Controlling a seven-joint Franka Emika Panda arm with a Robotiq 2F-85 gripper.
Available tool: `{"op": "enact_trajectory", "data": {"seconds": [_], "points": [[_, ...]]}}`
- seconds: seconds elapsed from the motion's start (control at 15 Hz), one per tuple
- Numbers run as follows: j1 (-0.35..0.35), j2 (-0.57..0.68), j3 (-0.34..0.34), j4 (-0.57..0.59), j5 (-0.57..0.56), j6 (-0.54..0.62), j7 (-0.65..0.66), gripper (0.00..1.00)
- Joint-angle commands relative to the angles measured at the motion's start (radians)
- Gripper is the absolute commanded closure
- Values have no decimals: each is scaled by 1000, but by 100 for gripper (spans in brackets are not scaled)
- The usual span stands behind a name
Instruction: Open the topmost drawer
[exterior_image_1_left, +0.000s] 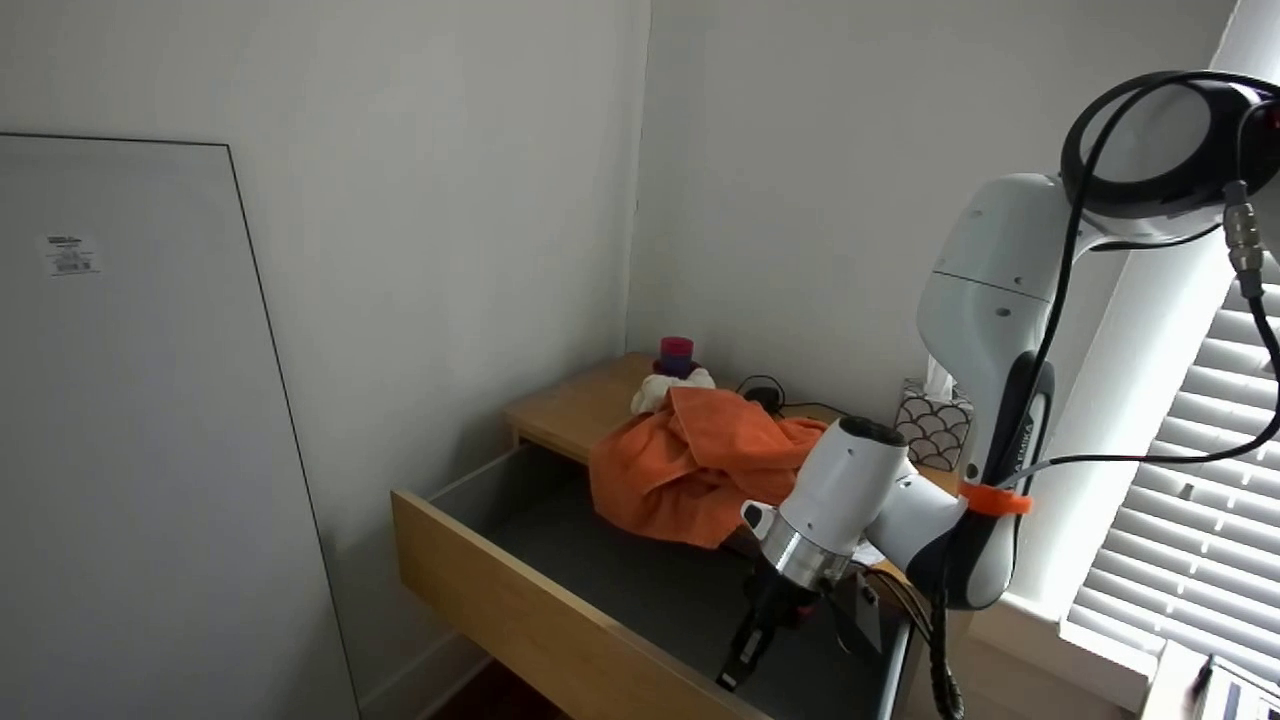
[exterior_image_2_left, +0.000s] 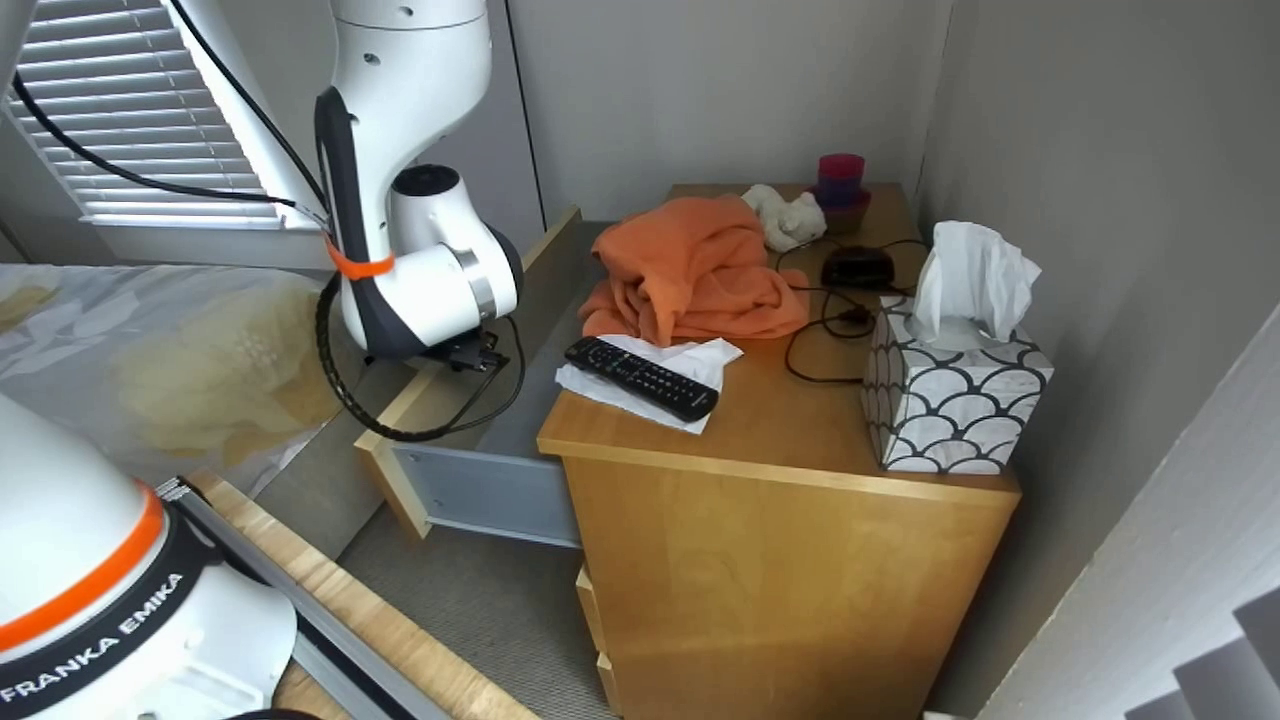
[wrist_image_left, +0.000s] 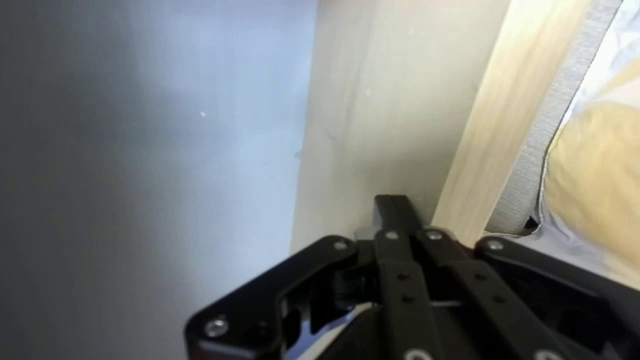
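The topmost drawer (exterior_image_1_left: 560, 610) is pulled far out of the pale-wood dresser (exterior_image_2_left: 790, 580), with its dark grey inside showing. Its side wall also shows in an exterior view (exterior_image_2_left: 490, 495). In the wrist view the inner face of its front panel (wrist_image_left: 395, 100) and the pale top edge fill the middle. My gripper (exterior_image_1_left: 734, 672) reaches down into the drawer, just behind the front panel. Its fingers are together with nothing between them, as the wrist view shows (wrist_image_left: 397, 212). The tips are at or very close to the panel's inner face; I cannot tell if they touch.
On the dresser lie an orange cloth (exterior_image_2_left: 690, 270), partly hanging into the drawer, a remote (exterior_image_2_left: 640, 378) on white paper, a tissue box (exterior_image_2_left: 955, 390), cables and stacked cups (exterior_image_2_left: 840, 185). A bed (exterior_image_2_left: 180, 350) stands beyond the drawer front. Walls stand close to the dresser.
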Motion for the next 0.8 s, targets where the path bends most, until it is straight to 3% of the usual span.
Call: {"op": "enact_trajectory", "data": {"seconds": [0.0,0.13,0.2,0.47,0.53,0.67,0.73], "points": [[16,54,70,36,14,-10,2,100],[29,36,70,38,29,-42,16,100],[89,-7,25,4,205,-27,-110,100],[132,-145,20,-57,480,-97,-222,100],[159,-190,-5,-46,405,-137,-100,100],[195,-285,-18,-69,432,-223,-66,100],[201,-320,-22,-72,426,-269,-46,82]]}}
